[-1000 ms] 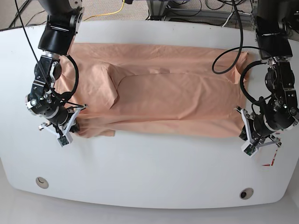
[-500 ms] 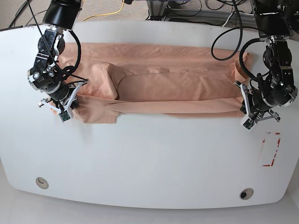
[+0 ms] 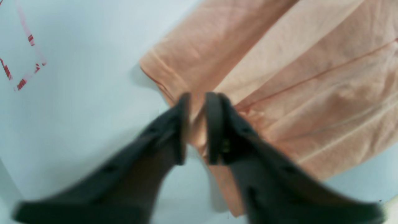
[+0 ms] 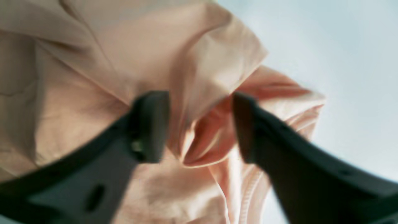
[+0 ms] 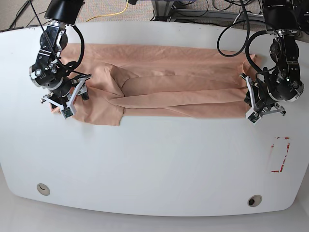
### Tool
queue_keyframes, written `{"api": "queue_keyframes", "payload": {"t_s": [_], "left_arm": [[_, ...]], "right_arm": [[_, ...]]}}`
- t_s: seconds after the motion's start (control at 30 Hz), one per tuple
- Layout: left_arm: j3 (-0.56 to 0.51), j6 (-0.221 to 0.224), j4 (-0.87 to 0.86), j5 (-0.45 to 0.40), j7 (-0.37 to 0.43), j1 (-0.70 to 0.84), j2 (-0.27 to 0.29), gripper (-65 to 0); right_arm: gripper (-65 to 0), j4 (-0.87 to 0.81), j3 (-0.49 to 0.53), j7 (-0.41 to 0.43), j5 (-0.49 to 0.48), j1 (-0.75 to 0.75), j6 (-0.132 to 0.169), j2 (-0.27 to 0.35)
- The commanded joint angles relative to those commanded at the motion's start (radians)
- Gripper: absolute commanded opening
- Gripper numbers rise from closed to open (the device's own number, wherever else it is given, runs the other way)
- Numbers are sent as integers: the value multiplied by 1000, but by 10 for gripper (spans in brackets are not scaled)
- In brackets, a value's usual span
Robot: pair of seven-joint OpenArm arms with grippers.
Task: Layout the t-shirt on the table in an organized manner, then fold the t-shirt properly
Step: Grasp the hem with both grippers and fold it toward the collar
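The peach-tan t-shirt (image 5: 164, 92) lies across the far half of the white table (image 5: 154, 164), its near edge folded back over itself in a long band. In the left wrist view my left gripper (image 3: 198, 99) is shut on a corner of the t-shirt (image 3: 279, 77), with fabric pinched in the narrow gap. In the base view the left gripper (image 5: 252, 112) is at the shirt's right end. My right gripper (image 4: 199, 102) is open, with bunched t-shirt (image 4: 93, 62) fabric loose between its spread fingers. In the base view the right gripper (image 5: 65, 104) hovers over the shirt's left end.
A red-outlined rectangle mark (image 5: 280, 154) lies at the near right of the table and also shows in the left wrist view as the red mark (image 3: 21, 62). Two small round holes (image 5: 43, 188) (image 5: 254, 200) sit near the front edge. Cables run behind the table.
Both grippers have moved away from the table's front edge toward the back, carrying the shirt's near hem over the body. The shirt now forms a narrower band.
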State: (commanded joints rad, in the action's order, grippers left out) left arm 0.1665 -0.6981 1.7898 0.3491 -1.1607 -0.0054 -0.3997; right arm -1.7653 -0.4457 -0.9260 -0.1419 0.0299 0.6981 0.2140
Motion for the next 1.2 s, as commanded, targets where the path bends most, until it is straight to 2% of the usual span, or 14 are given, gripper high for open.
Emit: {"api": "queue_keyframes", "payload": {"t_s": [0.07,0.13,0.27,0.4,0.6,0.73,0.87,0.97,1.13,1.2], "left_arm": [[0,0,0,0,-2,0,-17,-343],[0,0,2,2,-2,0,-20,-308],[0,0,6,2,-3,0,-25,-304],[0,0,6,8,-3,-6,-54,-304],[5,0,35,6,-3,-28,-57,-304],[5,0,38,5,-3,-32,-57,-304],[5,0,40,5,-3,-32,-57,-304],[5,0,40,5,0,-32,-57,-304],[5,0,38,3,2,-32,-57,-304],[5,0,38,3,2,-32,-57,-304]], "right_arm": [[-30,-31,-20,0,0,-2,0,0],[-10,-54,-26,0,-2,-3,0,0],[-8,-64,-23,0,-5,-32,0,-6],[-8,-11,-21,-20,-2,-95,0,-32],[-8,180,-21,-21,0,-213,0,-46],[-8,328,-23,28,2,-278,0,-44],[-8,410,-23,54,0,-302,0,-25],[-38,465,-23,75,0,-311,0,-18],[-190,525,-23,95,-3,-325,0,-15],[-274,525,-23,95,-3,-325,0,-18]]}}
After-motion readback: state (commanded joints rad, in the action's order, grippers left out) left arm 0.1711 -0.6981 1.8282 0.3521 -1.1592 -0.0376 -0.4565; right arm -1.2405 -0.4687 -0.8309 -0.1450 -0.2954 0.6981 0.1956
